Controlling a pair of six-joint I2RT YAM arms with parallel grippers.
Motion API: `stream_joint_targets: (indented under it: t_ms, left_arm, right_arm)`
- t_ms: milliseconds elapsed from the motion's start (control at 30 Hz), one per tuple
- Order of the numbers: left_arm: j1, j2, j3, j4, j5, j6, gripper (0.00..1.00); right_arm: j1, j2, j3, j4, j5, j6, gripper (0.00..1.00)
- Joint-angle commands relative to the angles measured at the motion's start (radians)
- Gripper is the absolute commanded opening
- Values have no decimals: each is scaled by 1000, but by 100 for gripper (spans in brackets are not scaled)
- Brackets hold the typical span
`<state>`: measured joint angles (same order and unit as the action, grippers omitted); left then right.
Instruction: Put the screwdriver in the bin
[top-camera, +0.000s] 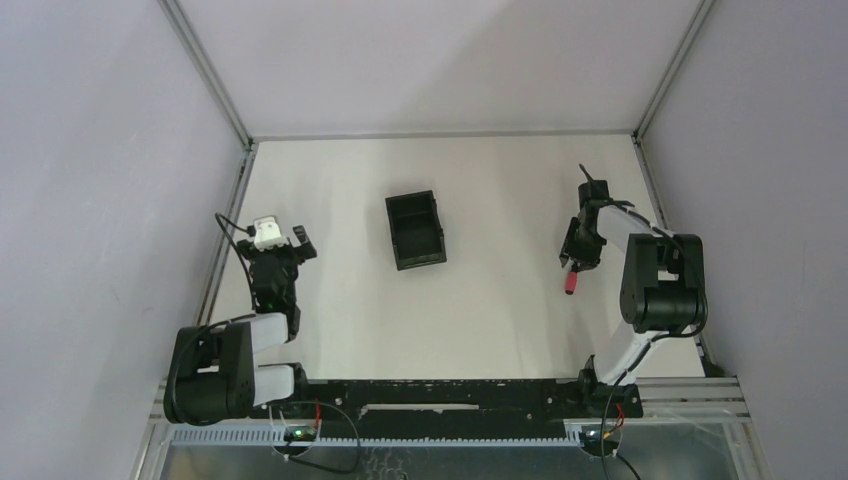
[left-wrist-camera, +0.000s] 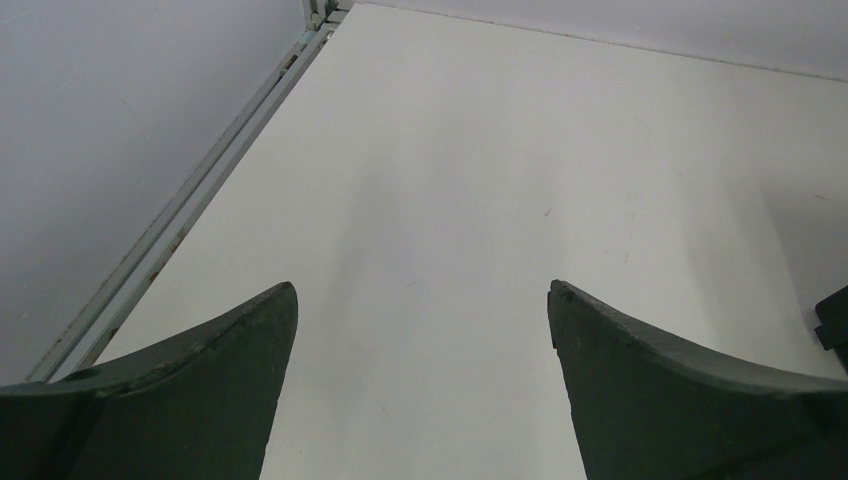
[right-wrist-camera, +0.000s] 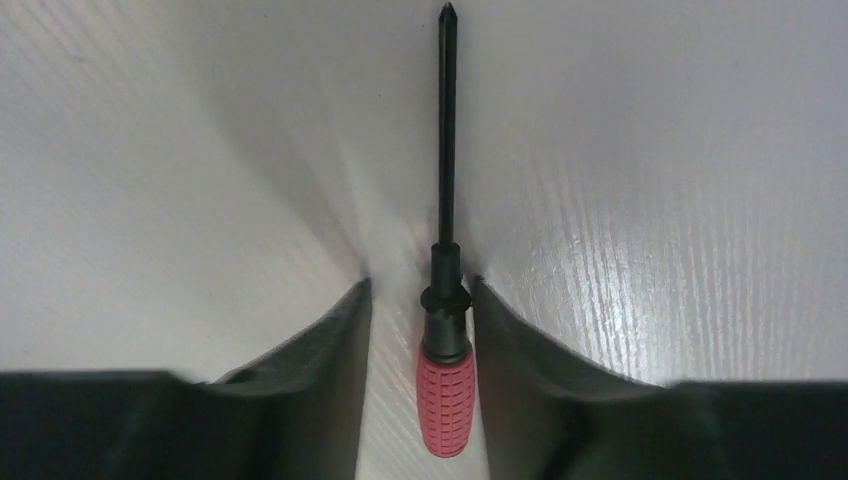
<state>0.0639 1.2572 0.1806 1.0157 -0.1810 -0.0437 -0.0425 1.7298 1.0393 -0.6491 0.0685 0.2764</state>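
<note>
Currently, the screwdriver (right-wrist-camera: 445, 400) is seen lying flat on the right side of the desk (top-camera: 500, 310), well apart from the bin (top-camera: 420, 260), which stands empty near the desk's middle. The right end effector (right-wrist-camera: 421, 284) is lowered over it, jaws apart and set either side of the dark collar where handle meets shaft. A gap is visible on one side, so no clamp is judged made. The straddle presumably centres the tool on closing. The left end effector (left-wrist-camera: 422, 290) is held wide apart over bare desk, uninvolved.
</note>
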Motion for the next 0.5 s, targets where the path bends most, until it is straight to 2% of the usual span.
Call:
stream_joint_targets:
  t_ms: [0,33,67,167,300,467]
  left_arm:
    - [-5,1,13,40,-2,16,100]
    - [-4,0,13,40,-2,16,100]
    - [-4,1,13,40,-2,17,100]
    - [-4,1,14,40,-2,16,100]
    - [-5,1,14,40,-2,17,100]
    - [-4,1,13,40,-3,17,100]
  right_arm:
    - [8,-1,-30,27,-15,10,30]
    - [11,-12,-26,25,-8,9,10]
    - [15,-29,-17,20,-5,10,0]
    - [17,-73,80,-58,-10,-10,0]
    - [18,-120,295,-236,-17,-38,0]
    - [19,-52,614,-522,21,-77,0]
